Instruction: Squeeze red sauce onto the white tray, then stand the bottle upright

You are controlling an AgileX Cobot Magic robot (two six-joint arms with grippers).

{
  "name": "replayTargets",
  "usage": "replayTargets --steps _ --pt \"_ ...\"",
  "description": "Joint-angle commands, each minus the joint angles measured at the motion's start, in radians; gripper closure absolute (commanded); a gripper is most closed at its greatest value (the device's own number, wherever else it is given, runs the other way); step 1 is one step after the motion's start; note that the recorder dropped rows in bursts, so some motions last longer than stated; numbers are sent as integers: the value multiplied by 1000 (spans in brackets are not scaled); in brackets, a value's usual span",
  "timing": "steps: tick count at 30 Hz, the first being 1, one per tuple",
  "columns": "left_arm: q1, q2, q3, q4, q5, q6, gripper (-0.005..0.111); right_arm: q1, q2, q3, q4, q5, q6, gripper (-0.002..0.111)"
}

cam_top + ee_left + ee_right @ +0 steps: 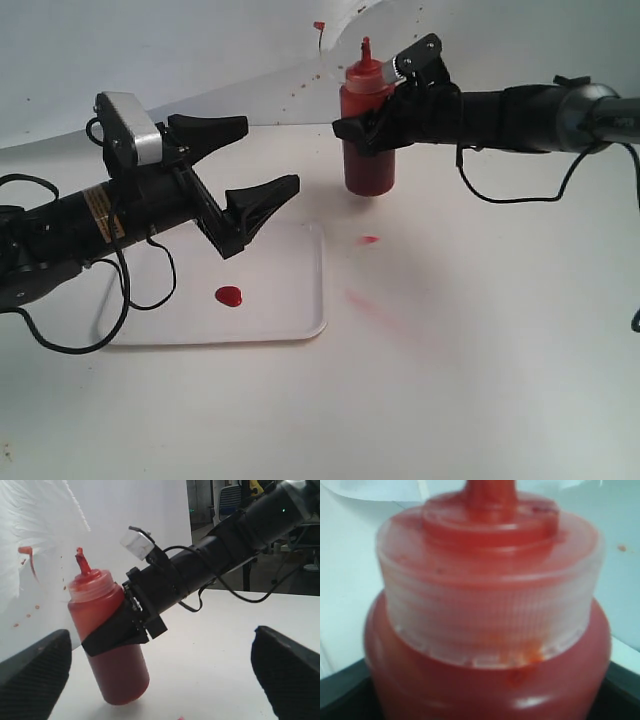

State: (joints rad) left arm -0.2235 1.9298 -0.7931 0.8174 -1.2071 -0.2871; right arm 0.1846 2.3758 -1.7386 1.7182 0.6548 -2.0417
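Past the far right corner of the white tray (pixel 300 305), off it and just above the white table (pixel 480 360): the bottle (pixel 370 170), nozzle up. Body translucent, dark red nearly to the shoulder. Close to upright in the exterior view. The left wrist view shows the bottle (pixel 117 675) leaning.

Right gripper (pixel 372 122) is clamped round the bottle just below the ribbed collar, black fingers on either side. The right wrist view is filled by the collar and the red shoulder, blurred.

Red sauce (pixel 229 296): one glossy rounded blob on the tray, toward its near edge, well apart from the bottle.

Left gripper (pixel 270 155) hangs over the far part of the tray, jaws spread wide, holding nothing. Its textured pads (pixel 35 672) frame the bottle in the left wrist view.

On the table between tray and bottle: a small red spot (pixel 369 240). Nearer, a faint pinkish smear (pixel 362 300) just beside the tray's right edge. Red specks and a red mark (pixel 319 26) on the white backdrop (pixel 200 60).
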Motion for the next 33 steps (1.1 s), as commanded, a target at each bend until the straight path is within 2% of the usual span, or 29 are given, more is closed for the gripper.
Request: replayTargets --steps 1,10,22,23,24,25,26,27,28,33 --pt "-8 -8 -4 -1 -14 3 16 -4 71 -100 26 57 24 108" --pt "-8 -8 -4 -1 -14 2 16 21 164 -212 26 111 53 108" --pt "-8 -8 -4 -1 -14 4 16 48 165 -214 26 73 32 106" --pt "-8 -8 -4 -1 -14 4 16 48 165 -214 26 63 32 102" --pt "-8 -8 -4 -1 -14 4 16 45 165 -214 26 54 32 86" --pt "-8 -8 -4 -1 -14 4 16 45 165 -214 26 51 32 76" --pt "-8 -8 -4 -1 -14 4 16 45 165 -214 26 39 32 42" --pt "-8 -8 -4 -1 -14 4 16 45 165 -214 26 34 32 27" --pt "-8 -8 -4 -1 -14 2 16 45 163 -214 26 30 51 3" --pt "-8 -8 -4 -1 -14 2 16 45 107 -214 26 130 68 3"
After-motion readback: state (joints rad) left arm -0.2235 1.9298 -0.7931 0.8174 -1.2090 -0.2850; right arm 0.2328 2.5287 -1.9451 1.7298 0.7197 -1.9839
